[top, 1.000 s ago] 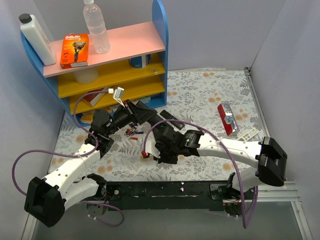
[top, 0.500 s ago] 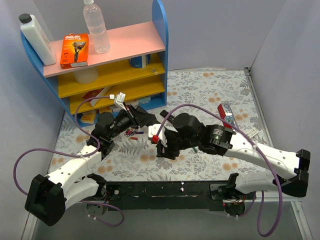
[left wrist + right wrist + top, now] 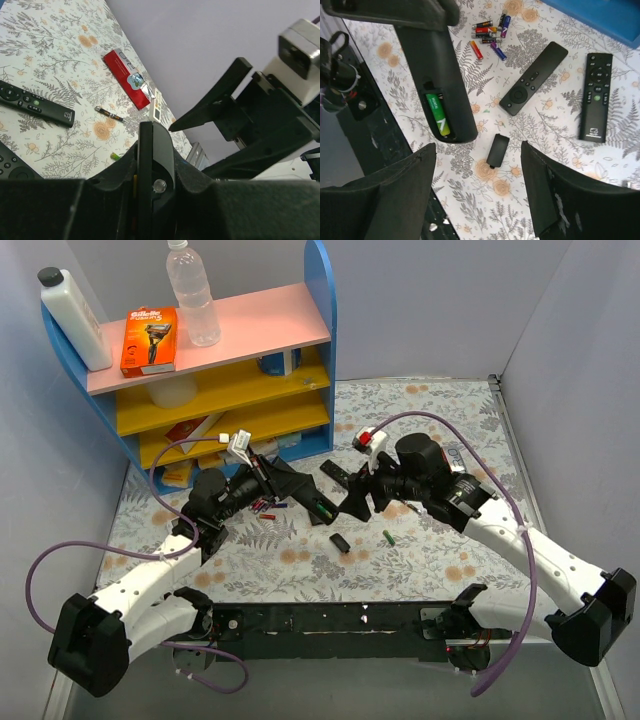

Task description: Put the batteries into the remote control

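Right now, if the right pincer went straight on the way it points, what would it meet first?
Most likely the remote control held in the left pincer, just ahead of the open right pincer. The loose battery cover lies lower, on the table. Depth is unclear.

Matt black plastic remote control [image 3: 430, 65], glossy green battery [image 3: 439, 114], printed cloth table cover [image 3: 560, 125].

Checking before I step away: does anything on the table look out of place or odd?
A black battery cover lies detached on the table, and one green battery lies alone, away from the pile. The held remote is open, with one green cell inside.
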Motion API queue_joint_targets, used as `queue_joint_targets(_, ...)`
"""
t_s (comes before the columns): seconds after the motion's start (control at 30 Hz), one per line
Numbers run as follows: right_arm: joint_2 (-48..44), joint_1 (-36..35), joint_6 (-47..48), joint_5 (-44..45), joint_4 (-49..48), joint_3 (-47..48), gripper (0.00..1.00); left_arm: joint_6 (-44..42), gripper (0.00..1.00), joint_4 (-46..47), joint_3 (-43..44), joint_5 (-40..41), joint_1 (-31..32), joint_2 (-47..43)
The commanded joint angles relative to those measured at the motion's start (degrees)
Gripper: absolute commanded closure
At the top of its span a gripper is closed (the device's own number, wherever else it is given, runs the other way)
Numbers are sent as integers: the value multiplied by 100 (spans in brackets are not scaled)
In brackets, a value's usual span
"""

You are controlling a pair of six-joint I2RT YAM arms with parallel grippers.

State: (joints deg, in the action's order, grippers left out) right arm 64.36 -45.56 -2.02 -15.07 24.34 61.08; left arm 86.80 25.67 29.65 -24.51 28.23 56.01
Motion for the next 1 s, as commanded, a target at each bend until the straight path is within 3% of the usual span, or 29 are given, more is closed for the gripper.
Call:
queue_joint_targets(0.0, -187, 407, -747, -1075, -1018, -377, 24, 12, 100, 157, -3, -203, -2, -231)
queue_joint_targets(0.33, 77, 434, -976, -1455, -1643, -685, 25, 126, 100, 245, 94, -458, -2, -143)
queue_joint_targets(0.63, 7, 864, -993, 433, -326, -808, 28, -181, 100, -484, -46, 60, -2, -327)
queue_joint_targets(0.77, 252, 952, -949, 1224, 797, -983, 31, -68, 100, -677, -345, 490, -2, -494)
queue_joint_targets(0.97, 516, 953, -1142, 1744, 1047, -1519, 40, 214, 100, -590, -732, 667, -2, -512)
